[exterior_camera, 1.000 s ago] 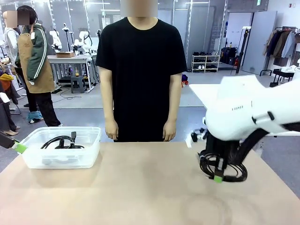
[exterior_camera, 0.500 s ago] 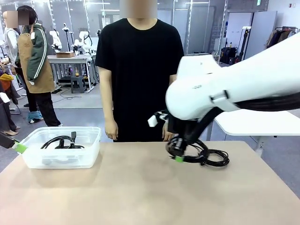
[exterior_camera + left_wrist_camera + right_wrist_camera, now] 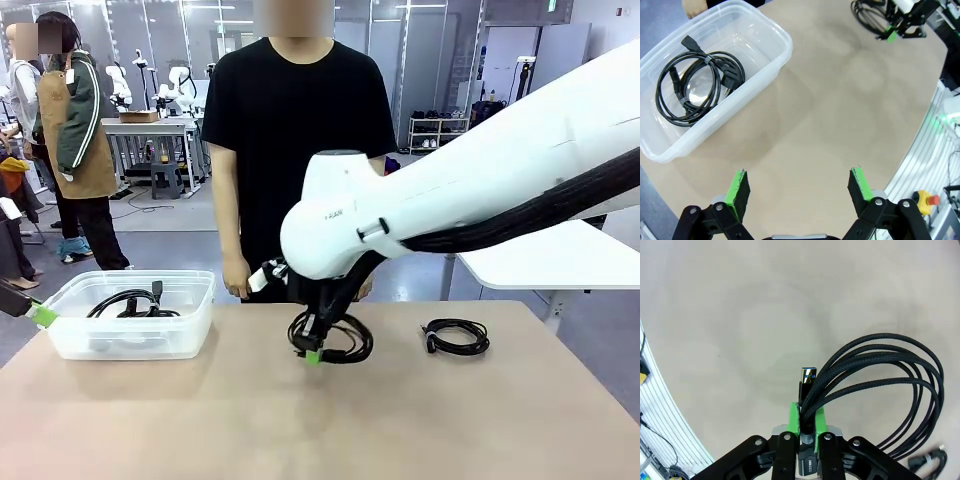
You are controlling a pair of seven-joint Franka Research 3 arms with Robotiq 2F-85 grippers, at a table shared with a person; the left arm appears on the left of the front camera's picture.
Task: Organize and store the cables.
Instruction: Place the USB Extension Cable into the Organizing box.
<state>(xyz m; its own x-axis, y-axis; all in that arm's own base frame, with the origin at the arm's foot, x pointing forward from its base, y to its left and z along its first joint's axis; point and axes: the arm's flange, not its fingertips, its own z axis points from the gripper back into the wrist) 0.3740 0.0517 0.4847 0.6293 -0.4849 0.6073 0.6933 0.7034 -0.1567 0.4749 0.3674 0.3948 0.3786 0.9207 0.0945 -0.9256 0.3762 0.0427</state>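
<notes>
Right gripper [image 3: 314,356], clamped on a coiled USB cable [image 3: 352,344], has carried it from the table [image 3: 200,420]'s right to centre, toward the plastic bin [image 3: 130,346]; left gripper [image 3: 799,189] wide, empty.

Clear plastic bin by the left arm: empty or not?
Not empty: a black coiled cable with plugs lies inside the clear plastic bin.

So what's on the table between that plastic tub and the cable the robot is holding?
Nothing. The front view shows bare tabletop between the tub and the held cable.
</notes>
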